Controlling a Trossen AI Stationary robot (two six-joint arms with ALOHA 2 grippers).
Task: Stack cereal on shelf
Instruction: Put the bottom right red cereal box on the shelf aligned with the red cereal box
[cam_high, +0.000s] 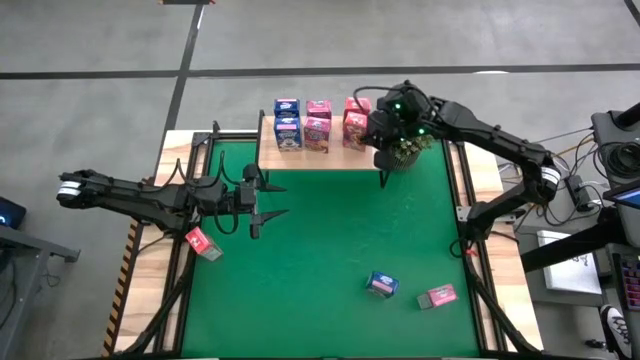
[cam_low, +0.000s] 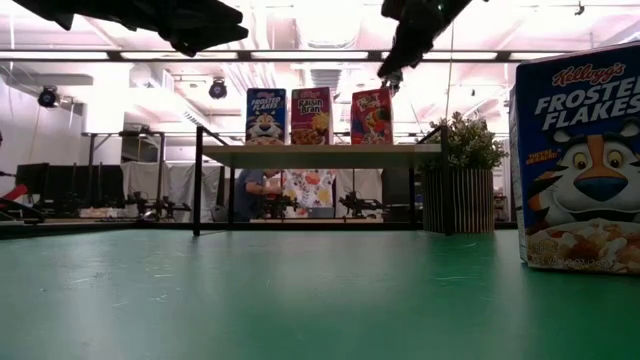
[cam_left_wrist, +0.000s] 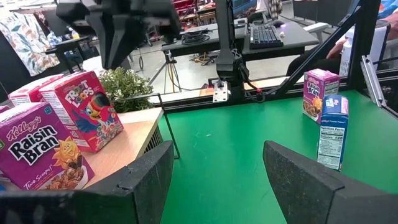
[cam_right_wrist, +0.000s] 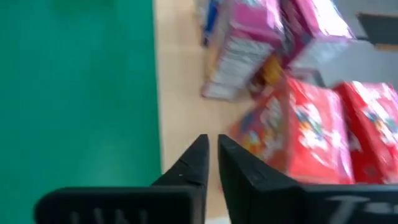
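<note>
We see six cereal boxes (cam_high: 318, 125) standing on the shelf (cam_high: 340, 156), two blue, two pink, two red, in pairs. Our right gripper (cam_right_wrist: 212, 163) hangs above the shelf's end by the red boxes (cam_right_wrist: 311, 134), its fingers nearly together and holding nothing. A potted plant (cam_high: 405, 152) sits just off that end of the shelf. Away from the shelf on the green mat (cam_high: 320, 230) lie three more boxes: a red one (cam_high: 203, 242) near our left gripper (cam_high: 272, 201), which hovers partly open and empty, plus a blue one (cam_high: 382, 284) and a pink one (cam_high: 437, 296).
</note>
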